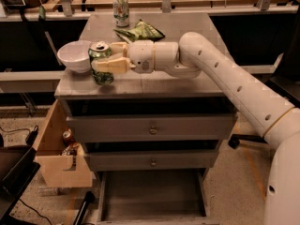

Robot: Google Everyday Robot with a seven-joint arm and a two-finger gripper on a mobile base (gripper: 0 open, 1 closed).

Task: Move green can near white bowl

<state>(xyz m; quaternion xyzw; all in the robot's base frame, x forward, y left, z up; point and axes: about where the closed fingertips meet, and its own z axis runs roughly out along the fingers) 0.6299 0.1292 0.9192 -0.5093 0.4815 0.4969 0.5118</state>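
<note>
**Green can right beside the white bowl**

The gripper (104, 57) has its fingers (112, 65) open around the green can (103, 78). The can stands upright at 3 o'clock of the white bowl (74, 55), just beside it, near the counter's (154, 84) front-left edge. One finger hides the can's middle. The bowl is smooth and round. A crinkly snack bag (140, 31) lies at 1 o'clock of the can.

Can (100, 51) between open jaws, right of bowl (75, 56)
</note>
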